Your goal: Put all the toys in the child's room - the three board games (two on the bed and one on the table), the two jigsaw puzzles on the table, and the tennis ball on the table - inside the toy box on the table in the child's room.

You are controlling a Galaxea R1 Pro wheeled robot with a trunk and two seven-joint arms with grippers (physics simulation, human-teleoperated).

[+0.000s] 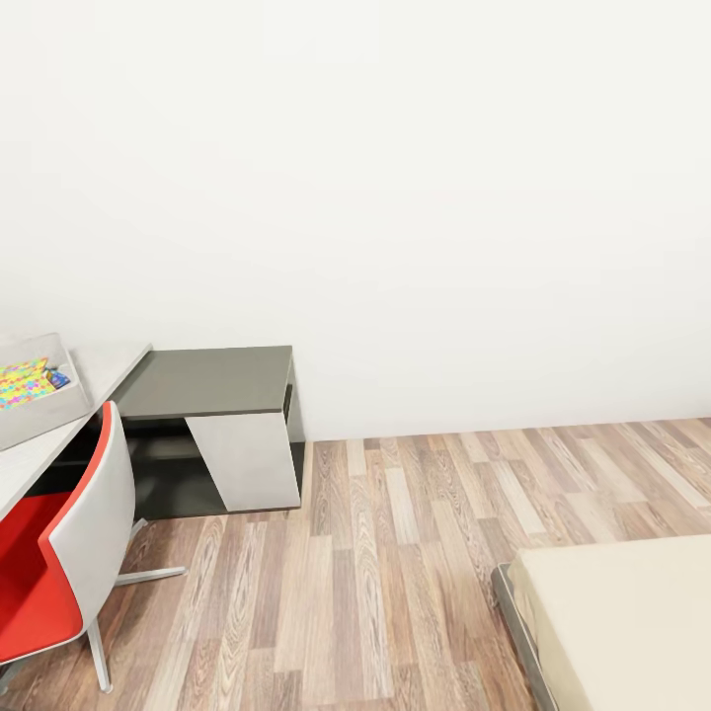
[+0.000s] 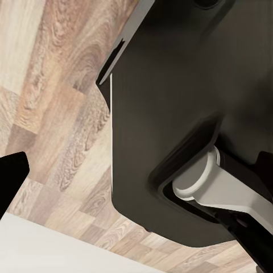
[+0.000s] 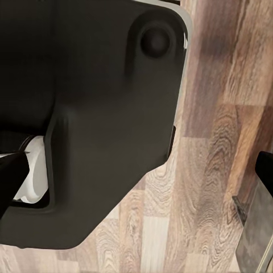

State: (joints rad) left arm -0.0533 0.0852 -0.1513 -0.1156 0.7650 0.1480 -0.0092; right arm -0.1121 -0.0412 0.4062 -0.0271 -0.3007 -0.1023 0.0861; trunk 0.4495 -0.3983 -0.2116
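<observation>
The toy box (image 1: 41,413), a light grey bin, stands on the pale table (image 1: 111,363) at the far left of the head view. Inside it lies a bright multicoloured jigsaw puzzle (image 1: 24,383), with a small blue printed piece (image 1: 57,377) beside it; I cannot tell whether that is a board game. A corner of the beige bed (image 1: 622,622) shows at the lower right, bare of board games there. The tennis ball is out of view. My left gripper (image 2: 136,168) and right gripper (image 3: 136,170) hang over the wood floor beside my dark base, fingertips wide apart and holding nothing.
A red and white swivel chair (image 1: 59,553) stands at the table's front. The table's lower dark grey wing (image 1: 212,383) reaches toward the white wall. Wood-plank floor (image 1: 395,573) lies open between the table and the bed's grey frame (image 1: 513,617).
</observation>
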